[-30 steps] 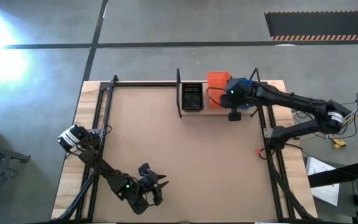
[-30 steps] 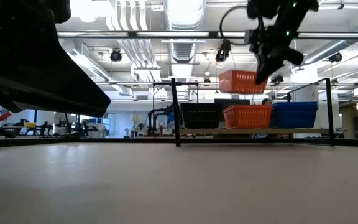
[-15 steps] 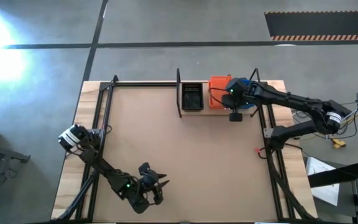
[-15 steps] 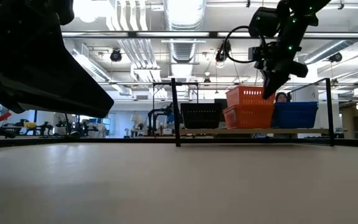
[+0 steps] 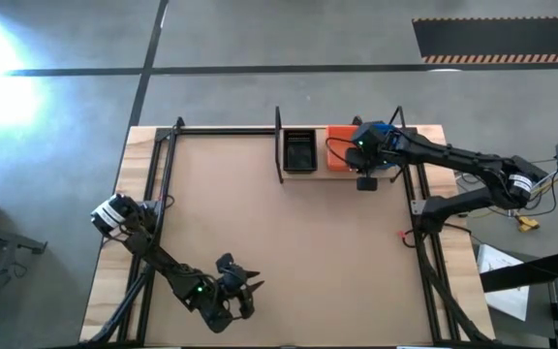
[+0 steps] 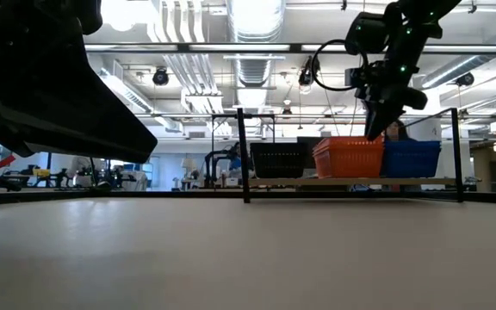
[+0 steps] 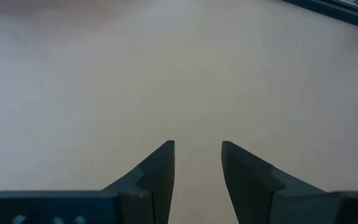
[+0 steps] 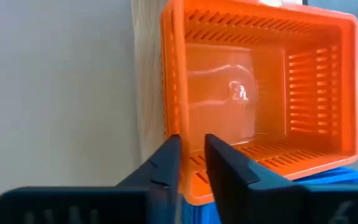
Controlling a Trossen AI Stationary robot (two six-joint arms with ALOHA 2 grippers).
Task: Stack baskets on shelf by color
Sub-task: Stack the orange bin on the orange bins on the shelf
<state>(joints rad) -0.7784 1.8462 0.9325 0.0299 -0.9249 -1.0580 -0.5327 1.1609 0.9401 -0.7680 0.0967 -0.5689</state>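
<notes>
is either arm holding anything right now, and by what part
The right tool has let go of the orange basket, its fingers open around the rim wall next to the blue basket; the left tool holds nothing.

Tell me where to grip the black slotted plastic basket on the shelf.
Pinch a long side wall of the black slotted plastic basket from straight above. It sits upright and open-topped, its rim exposed. Favour the wall away from the orange plastic basket, where the right tool is.

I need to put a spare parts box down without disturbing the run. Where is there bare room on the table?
The brown tabletop lies bare between the shelf and the left end effector parked near its front edge. The shelf is crowded: black basket, orange basket, blue basket, with the right end effector opening at the orange rim.
</notes>
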